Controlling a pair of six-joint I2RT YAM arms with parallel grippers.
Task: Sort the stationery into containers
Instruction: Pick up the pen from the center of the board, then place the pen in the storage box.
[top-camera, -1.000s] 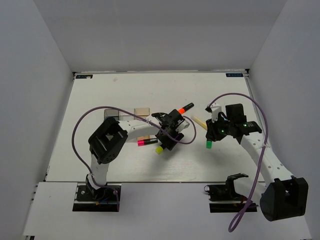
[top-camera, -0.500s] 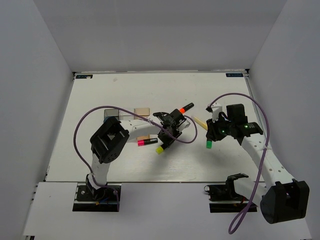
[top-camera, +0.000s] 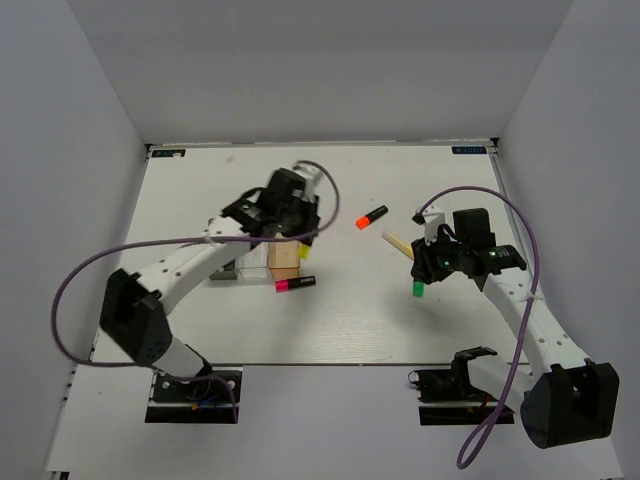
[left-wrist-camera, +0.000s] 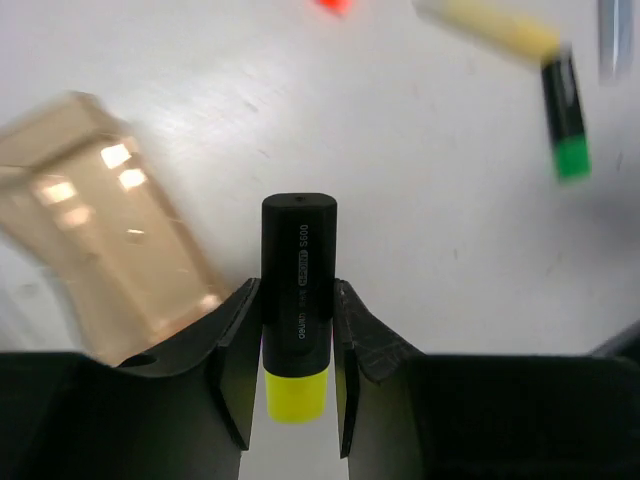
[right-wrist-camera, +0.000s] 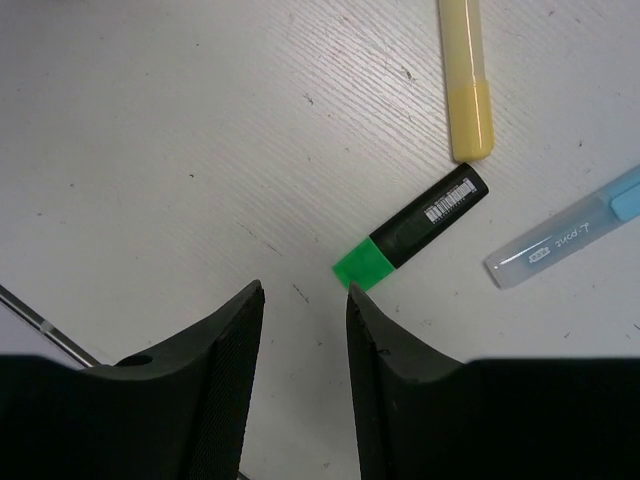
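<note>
My left gripper (top-camera: 298, 238) is shut on a black highlighter with a yellow cap (left-wrist-camera: 298, 270) and holds it above the table, just right of the tan bin (left-wrist-camera: 105, 235). The three joined bins (top-camera: 262, 262) stand under the left arm. My right gripper (right-wrist-camera: 305, 300) is open and empty, its jaws just left of the green-capped highlighter (right-wrist-camera: 415, 238), not touching it. The pale yellow stick (right-wrist-camera: 467, 75) lies beyond it. The orange-capped highlighter (top-camera: 371, 216) and pink-capped highlighter (top-camera: 294, 284) lie on the table. The blue roll is not in view.
A clear pen with a pale blue cap (right-wrist-camera: 572, 238) lies right of the green highlighter. Purple cables loop off both arms. The white table (top-camera: 200, 190) is walled in on three sides.
My left arm has swung from the table's middle back and left to the bins, carrying the yellow-capped highlighter. The right arm has barely moved.
</note>
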